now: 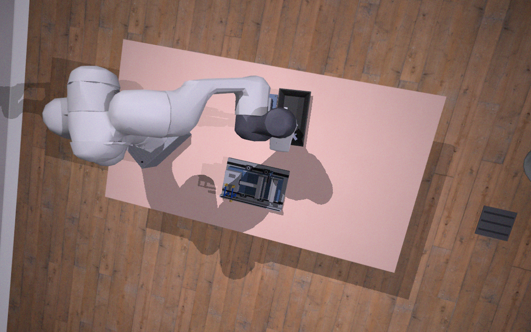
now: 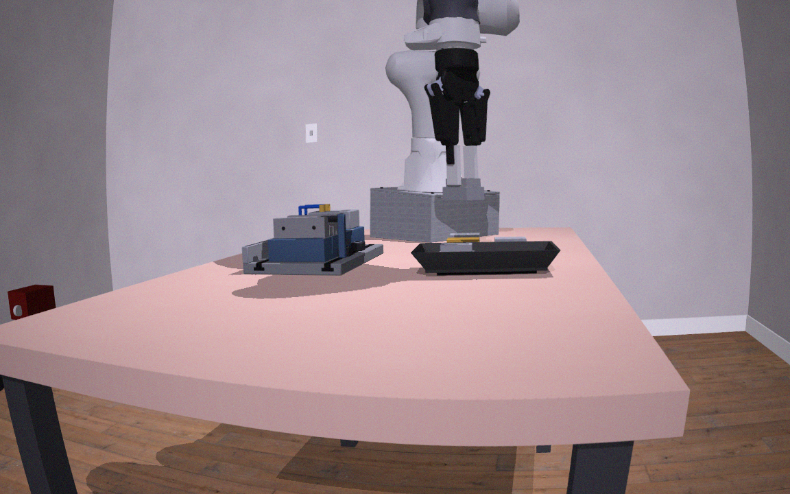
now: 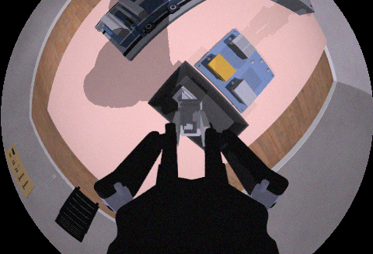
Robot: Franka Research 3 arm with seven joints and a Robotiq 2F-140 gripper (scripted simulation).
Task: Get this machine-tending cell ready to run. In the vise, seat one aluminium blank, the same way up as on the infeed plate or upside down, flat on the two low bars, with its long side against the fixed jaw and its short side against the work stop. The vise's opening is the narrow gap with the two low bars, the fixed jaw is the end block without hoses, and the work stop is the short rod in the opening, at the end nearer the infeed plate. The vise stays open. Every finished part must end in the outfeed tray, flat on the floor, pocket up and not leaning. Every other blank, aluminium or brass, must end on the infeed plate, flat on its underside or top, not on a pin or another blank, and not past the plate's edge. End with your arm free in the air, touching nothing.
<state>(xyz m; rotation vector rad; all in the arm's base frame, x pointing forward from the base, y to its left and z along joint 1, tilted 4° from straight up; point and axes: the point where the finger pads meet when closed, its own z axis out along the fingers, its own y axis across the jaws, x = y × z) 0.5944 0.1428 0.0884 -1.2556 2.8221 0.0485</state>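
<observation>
My gripper point(image 2: 460, 153) hangs high above the black outfeed tray point(image 2: 485, 254) and is shut on a grey finished part point(image 3: 189, 123), which also shows below the fingers in the side view point(image 2: 469, 186). In the wrist view the tray point(image 3: 199, 104) lies straight under the fingers, and another grey part point(image 2: 459, 247) seems to lie in it. The blue infeed plate point(image 3: 235, 69) beside the tray carries a brass blank point(image 3: 220, 64) and two aluminium blanks point(image 3: 241, 46) point(image 3: 244, 92). The vise point(image 1: 255, 183) stands apart with its opening showing no blank.
The grey robot pedestal point(image 2: 433, 213) stands behind the tray and plate. The vise point(image 2: 312, 242) has blue hoses at its far end. A red box point(image 2: 31, 300) sits off the table at the left. My arm covers most of the infeed plate in the overhead view.
</observation>
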